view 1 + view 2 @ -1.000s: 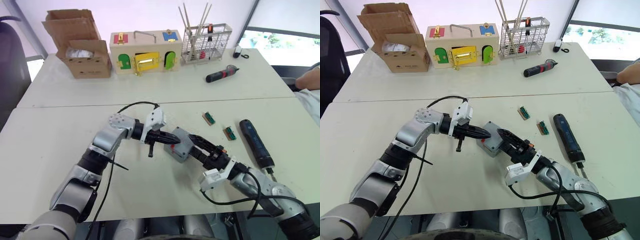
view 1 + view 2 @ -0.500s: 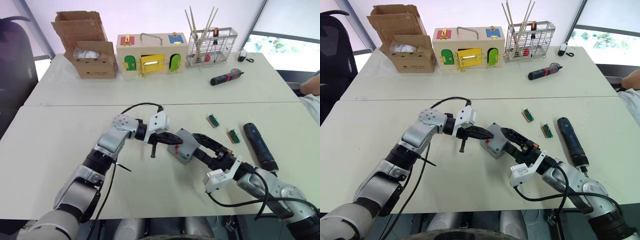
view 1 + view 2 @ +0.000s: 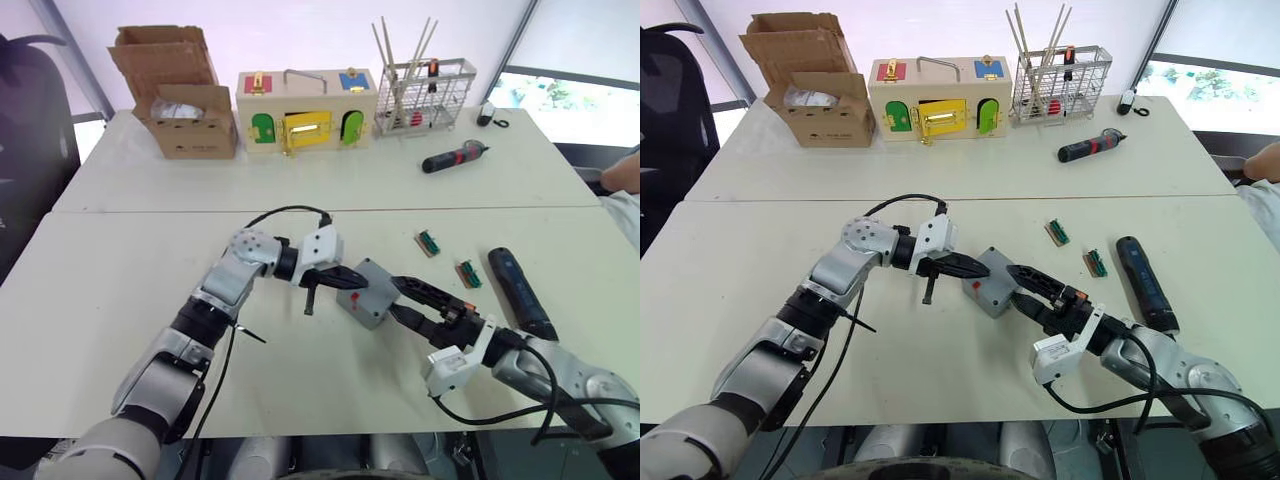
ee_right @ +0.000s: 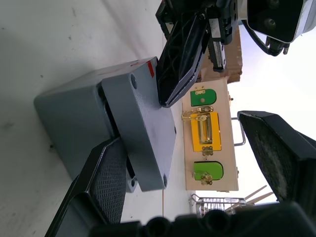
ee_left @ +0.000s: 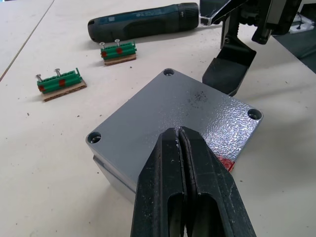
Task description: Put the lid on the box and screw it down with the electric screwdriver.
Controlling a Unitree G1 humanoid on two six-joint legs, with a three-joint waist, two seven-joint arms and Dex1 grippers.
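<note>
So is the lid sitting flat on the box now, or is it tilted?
Tilted, not seated. In the right wrist view the lid stands off the box with a dark gap along one edge.

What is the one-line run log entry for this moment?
lid: on box, looks askew | left gripper: shut, resting on lid | right gripper: open beside box | electric screwdriver: on table, untouched

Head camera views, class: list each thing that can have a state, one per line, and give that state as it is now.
lid: resting on the box, tilted, not seated flat.
box: on the table, not screwed shut.
left gripper: fingers shut, tips pressing on the lid.
right gripper: fingers open, beside the box.
electric screwdriver: lying on the table, untouched.
cardboard box: flaps open.
</note>
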